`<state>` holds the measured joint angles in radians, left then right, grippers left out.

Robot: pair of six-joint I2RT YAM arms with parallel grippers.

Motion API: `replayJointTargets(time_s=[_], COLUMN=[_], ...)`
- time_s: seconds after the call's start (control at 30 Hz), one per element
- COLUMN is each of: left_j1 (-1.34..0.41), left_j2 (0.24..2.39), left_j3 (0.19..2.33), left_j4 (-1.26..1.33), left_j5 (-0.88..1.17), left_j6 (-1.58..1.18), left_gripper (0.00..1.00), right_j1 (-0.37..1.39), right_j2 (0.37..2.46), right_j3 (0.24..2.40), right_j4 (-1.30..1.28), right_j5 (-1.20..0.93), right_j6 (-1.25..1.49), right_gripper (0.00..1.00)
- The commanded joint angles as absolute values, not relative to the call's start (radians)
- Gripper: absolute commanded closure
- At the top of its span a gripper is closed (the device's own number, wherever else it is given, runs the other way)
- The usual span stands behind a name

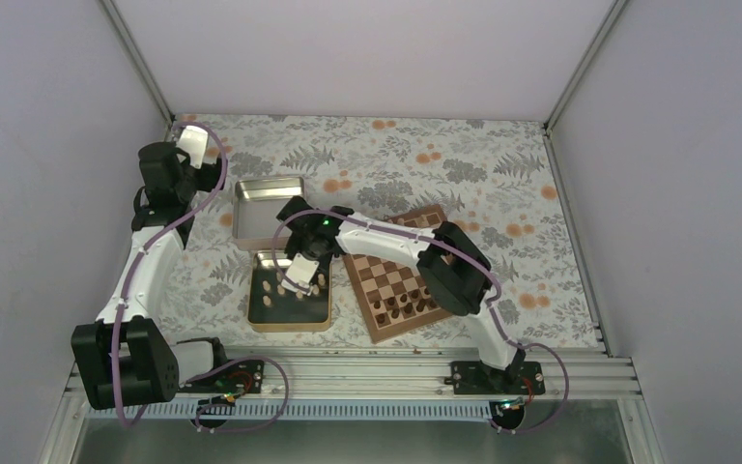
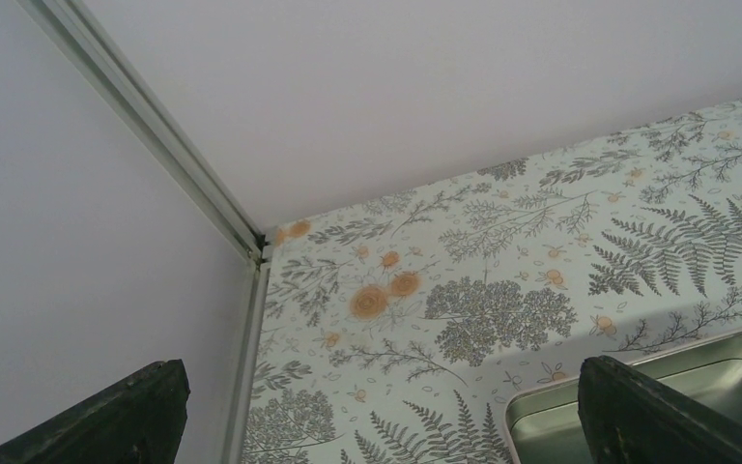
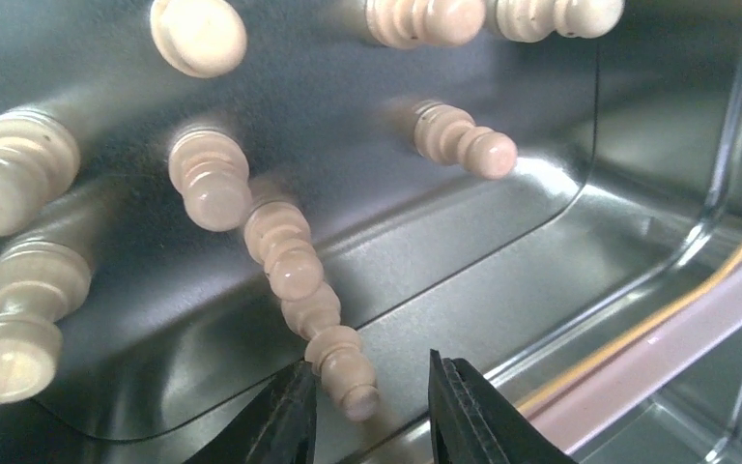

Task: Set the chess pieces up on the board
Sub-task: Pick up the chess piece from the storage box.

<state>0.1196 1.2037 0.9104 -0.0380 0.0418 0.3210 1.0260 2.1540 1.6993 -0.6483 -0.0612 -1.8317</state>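
Inside the tin (image 3: 541, 242), small pale-beige chess pieces (image 3: 290, 256), lathe-ringed, round-headed.

A floral cloth (image 1: 502, 174) covers the table. The board (image 1: 382, 272) lies right of centre, turned at an angle, with dark chessmen (image 1: 396, 305) standing in the rows along its near side. Left of it sits a square tin (image 1: 290, 327) holding the pale chess pieces (image 1: 269, 300), which are scattered and mostly upright. A second tin (image 1: 269, 193) rests just beyond it, on the far side. The right arm reaches left across the board, and the right gripper (image 1: 299, 280) points down into the near tin. The left gripper (image 1: 193, 145) is by the far left corner, well apart from both tins' contents.
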Motion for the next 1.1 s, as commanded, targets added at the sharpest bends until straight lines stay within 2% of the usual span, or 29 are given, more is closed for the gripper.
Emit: replayJointTargets(time_s=[0.0, 0.2, 0.33, 0.5, 0.77, 1.07], left_j1=[0.127, 0.129, 0.13, 0.133, 0.136, 0.137], left_j2=[1.182, 1.179, 1.177, 1.177, 1.177, 1.173], left_j3=[0.899, 0.899, 0.899, 0.899, 0.899, 0.902], left_j4=[-0.014, -0.013, -0.015, -0.015, -0.015, -0.021], left_j5=[0.069, 0.073, 0.078, 0.086, 0.087, 0.085], left_j6=[0.308, 0.306, 0.305, 0.305, 0.304, 0.302], left_gripper=[0.0, 0.0, 0.0, 0.0, 0.0, 0.0], right_j1=[1.022, 1.022, 1.022, 1.022, 1.022, 1.022], right_j2=[2.178, 2.188, 2.199, 2.204, 2.188, 2.125], right_j3=[1.72, 1.723, 1.732, 1.729, 1.741, 1.768], right_j4=[-0.664, -0.657, -0.661, -0.662, -0.668, -0.71], right_j5=[-0.052, -0.045, -0.027, -0.008, -0.026, -0.045], right_j6=[-1.839, -1.83, -1.823, -1.822, -1.811, -1.768], right_gripper=[0.68, 0.7, 0.78, 0.82, 0.93, 0.96])
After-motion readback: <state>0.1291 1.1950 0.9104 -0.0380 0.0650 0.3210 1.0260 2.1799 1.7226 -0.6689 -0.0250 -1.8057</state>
